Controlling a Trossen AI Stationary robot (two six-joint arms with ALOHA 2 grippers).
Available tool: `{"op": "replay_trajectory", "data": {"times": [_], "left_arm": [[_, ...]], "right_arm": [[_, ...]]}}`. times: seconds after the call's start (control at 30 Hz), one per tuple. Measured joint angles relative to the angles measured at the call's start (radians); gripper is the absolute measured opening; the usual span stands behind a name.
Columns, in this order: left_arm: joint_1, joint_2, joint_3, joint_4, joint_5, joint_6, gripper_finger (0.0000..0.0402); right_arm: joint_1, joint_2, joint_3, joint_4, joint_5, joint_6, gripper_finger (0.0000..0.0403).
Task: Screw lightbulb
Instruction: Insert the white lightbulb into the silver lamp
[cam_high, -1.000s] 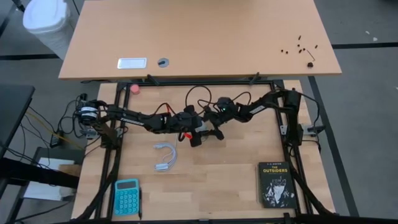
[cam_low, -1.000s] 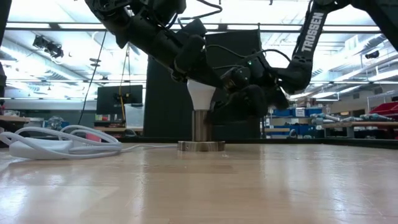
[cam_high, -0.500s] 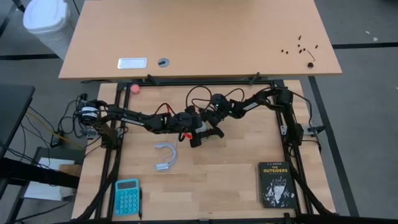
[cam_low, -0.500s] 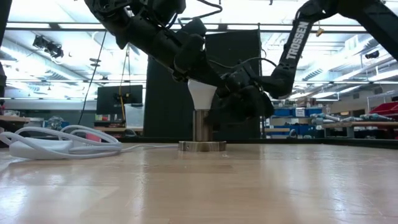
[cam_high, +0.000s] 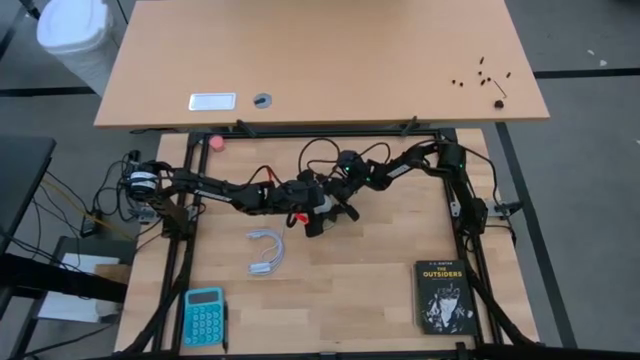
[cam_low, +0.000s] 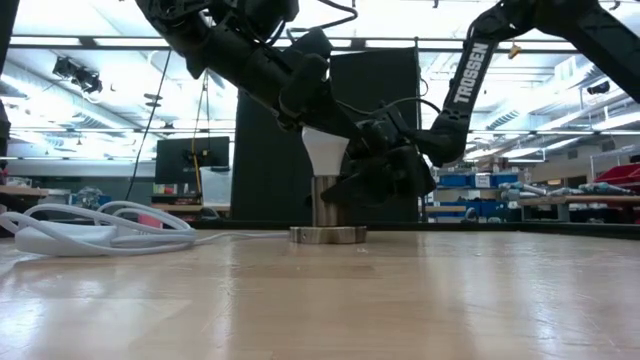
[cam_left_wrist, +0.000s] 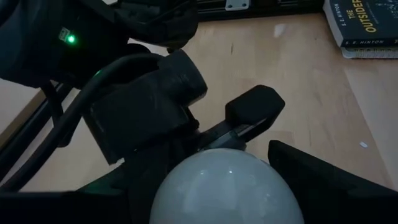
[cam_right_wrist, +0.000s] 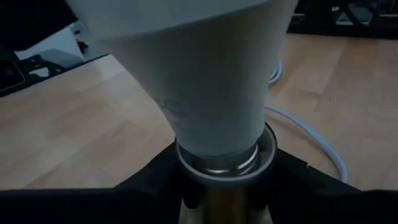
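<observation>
White frosted lightbulb (cam_low: 323, 152), tapered neck

Ceiling strip lights are glaring behind the arms in the low view, silhouetting them, while the near tabletop (cam_low: 400, 310) is blurring softly.

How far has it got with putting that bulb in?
Done: the lightbulb stands upright with its base in the metal socket, not lying loose. In hand: the left gripper holds the globe from above, while the right gripper clamps the socket just under the bulb. Left: the turning itself; whether the thread is fully seated cannot be seen.
</observation>
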Motion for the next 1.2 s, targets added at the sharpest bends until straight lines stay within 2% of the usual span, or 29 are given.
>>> {"op": "replay_trajectory", "data": {"times": [0.23, 0.53, 0.7, 0.97, 1.2], "left_arm": [[0.000, 0.000, 0.000, -0.006, -0.016, -0.001, 0.0276], [0.000, 0.000, 0.000, -0.028, -0.038, -0.066, 0.0276], [-0.005, 0.000, -0.001, -0.034, -0.043, -0.084, 0.0276], [-0.006, 0.001, 0.000, -0.021, -0.082, -0.148, 0.0276], [-0.006, 0.002, -0.002, 0.002, -0.075, -0.152, 0.0276]], "right_arm": [[-0.007, -0.001, 0.000, -0.003, -0.003, 0.058, 0.0171], [0.033, -0.006, 0.000, -0.012, 0.112, 0.083, 0.0182], [0.057, -0.032, -0.030, -0.011, 0.207, 0.058, 0.0180], [0.067, -0.143, -0.154, 0.005, 0.392, 0.049, 0.0183], [0.131, -0.156, -0.198, 0.060, 0.530, 0.060, 0.0184]]}}
